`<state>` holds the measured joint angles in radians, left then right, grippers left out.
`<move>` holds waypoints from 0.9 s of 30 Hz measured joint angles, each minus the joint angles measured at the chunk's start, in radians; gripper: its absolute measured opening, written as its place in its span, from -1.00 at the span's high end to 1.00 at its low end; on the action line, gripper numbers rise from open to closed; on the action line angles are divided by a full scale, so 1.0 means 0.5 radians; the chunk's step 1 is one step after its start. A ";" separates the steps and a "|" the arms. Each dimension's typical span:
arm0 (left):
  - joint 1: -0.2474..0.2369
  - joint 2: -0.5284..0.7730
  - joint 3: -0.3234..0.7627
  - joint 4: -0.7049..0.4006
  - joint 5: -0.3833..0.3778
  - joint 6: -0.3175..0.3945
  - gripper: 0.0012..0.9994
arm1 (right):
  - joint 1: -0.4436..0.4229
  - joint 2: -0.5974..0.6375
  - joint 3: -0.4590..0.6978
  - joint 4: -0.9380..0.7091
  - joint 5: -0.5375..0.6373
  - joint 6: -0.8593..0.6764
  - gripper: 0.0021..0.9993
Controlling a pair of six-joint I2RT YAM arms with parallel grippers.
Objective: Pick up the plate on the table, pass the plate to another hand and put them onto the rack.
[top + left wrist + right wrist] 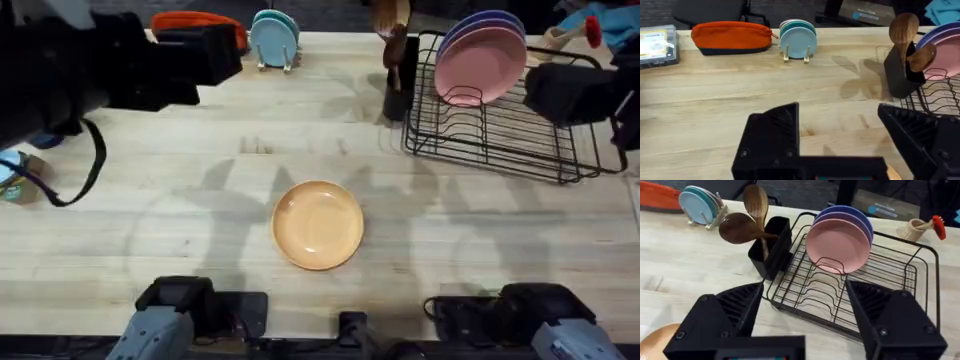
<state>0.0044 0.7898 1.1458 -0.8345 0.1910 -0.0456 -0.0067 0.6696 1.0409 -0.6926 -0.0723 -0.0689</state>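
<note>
**Observer:** Where is the plate, and how does it lie?

**Me:** The plate (318,225) lies flat on the table (150,240), rim up, near the front edge, about midway between my two bases. It is round, so it has no long axis; its open face points straight up. Nothing touches it.

**Observer:** Your claws?

**Me:** The left gripper (840,127) is spread wide and holds nothing; bare plank shows between its fingers. The right gripper (805,312) is also wide open and empty, looking toward the rack (875,287). An edge of the plate shows at the corner of its view.

**Observer:** Why is the rack arranged so?

**Me:** My guess: the pink plate (837,245) and the purple plate (852,215) stand on edge at the far end, so the nearer prongs are free for another. The utensil holder (772,247) with its wooden spoons sits just beside the rack's left end.

**Observer:** So the task stands where?

**Me:** Not begun, I judge: no pickup or handover yet.
</note>
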 joint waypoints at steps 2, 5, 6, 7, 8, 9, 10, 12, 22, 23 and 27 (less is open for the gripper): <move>0.000 0.000 0.000 0.000 0.000 0.000 -0.95 | 0.000 0.000 0.000 0.000 0.000 0.000 -1.00; 0.000 0.000 0.000 0.000 0.001 0.000 -0.95 | -0.001 0.000 0.000 0.000 0.000 0.000 -1.00; -0.001 0.000 0.000 0.000 0.000 0.000 -0.95 | -0.001 0.000 0.000 0.000 0.000 0.000 -1.00; -0.001 0.000 0.000 0.000 0.001 0.000 -0.95 | -0.001 -0.001 0.000 0.000 0.000 0.000 -1.00; -0.001 0.000 0.000 0.000 0.001 0.000 -0.95 | 0.000 0.000 0.000 0.000 0.000 0.000 -1.00; 0.000 0.000 0.000 0.000 0.000 0.000 -0.95 | 0.000 -0.001 0.000 0.000 0.000 0.000 -1.00; 0.000 0.000 0.000 0.000 0.001 0.000 -0.95 | -0.001 0.000 0.000 0.000 0.000 0.000 -1.00; 0.000 0.000 0.000 -0.002 0.001 0.000 -0.95 | 0.000 0.000 0.000 0.000 0.000 0.000 -1.00; -0.001 0.000 0.000 -0.356 0.001 0.000 -0.95 | -0.001 0.000 0.000 0.000 0.000 0.000 -1.00; -0.001 0.000 0.000 -0.395 0.001 -0.001 -0.95 | -0.001 0.000 0.000 -0.001 0.000 0.000 -1.00; -0.001 0.000 0.000 -0.501 0.001 -0.001 -0.95 | 0.000 0.000 0.000 0.000 0.000 0.000 -1.00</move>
<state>0.0040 0.7898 1.1458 -1.0851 0.1913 -0.0460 -0.0067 0.6697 1.0409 -0.6926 -0.0723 -0.0689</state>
